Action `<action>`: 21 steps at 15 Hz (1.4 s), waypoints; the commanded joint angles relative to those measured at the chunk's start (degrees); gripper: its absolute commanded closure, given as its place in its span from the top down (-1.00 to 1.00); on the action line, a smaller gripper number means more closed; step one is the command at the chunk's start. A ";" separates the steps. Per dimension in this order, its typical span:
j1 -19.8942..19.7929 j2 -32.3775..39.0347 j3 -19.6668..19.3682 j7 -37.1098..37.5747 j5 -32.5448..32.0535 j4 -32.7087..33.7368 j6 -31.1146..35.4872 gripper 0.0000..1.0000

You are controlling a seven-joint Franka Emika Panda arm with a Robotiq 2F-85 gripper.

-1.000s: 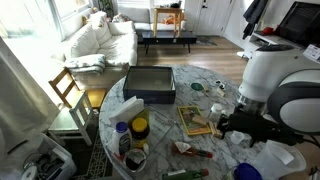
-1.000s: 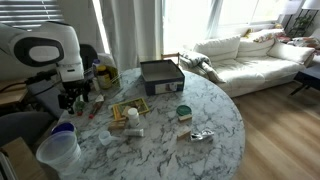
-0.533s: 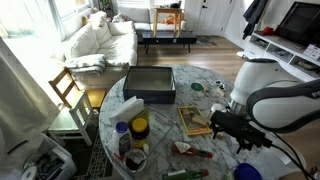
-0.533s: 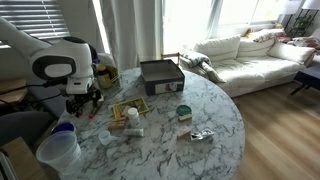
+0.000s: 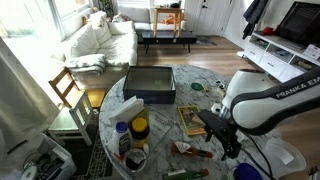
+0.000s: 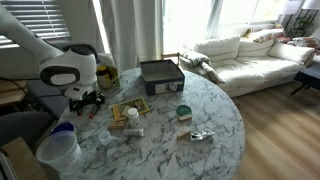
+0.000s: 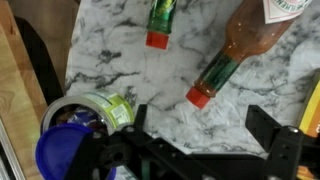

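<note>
My gripper is open and empty, hanging over the marble table. Just beyond its fingers lies a brown sauce bottle with a red cap, on its side. A green bottle with a red cap lies further off. An open round tin with a green label and a blue lid sit beside one finger. In both exterior views the gripper is low over the table's edge, near a red-capped bottle.
A dark grey box stands on the round table. A yellow-brown book, a yellow-lidded jar and a clear tub are nearby. A wooden chair and a white sofa stand around.
The arm has swung in over the table from its edge and the gripper has come lower, toward the lying bottles. Nothing on the table has moved.
</note>
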 commanded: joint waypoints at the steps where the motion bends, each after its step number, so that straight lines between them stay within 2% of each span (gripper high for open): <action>1: 2.34 3.40 -0.15 3.01 7.11 0.95 4.84 1.00; 3: 3.03 4.66 -0.01 3.54 9.22 1.15 7.39 0.96; 5: 3.74 5.93 -0.18 4.64 9.67 1.12 9.99 0.81; 6: 3.95 6.51 -0.24 4.96 9.81 1.18 11.00 0.66; 7: 4.11 7.03 -0.26 5.39 9.87 1.20 11.83 0.33; 8: 4.33 7.51 -0.33 6.17 9.62 1.23 12.62 0.14; 14: 5.12 9.53 -0.75 10.70 8.71 1.46 16.03 -0.80; 16: 5.26 9.83 -1.13 12.81 8.44 1.54 16.69 -0.86; 21: 6.01 9.54 -2.93 18.64 5.34 1.59 17.80 -0.84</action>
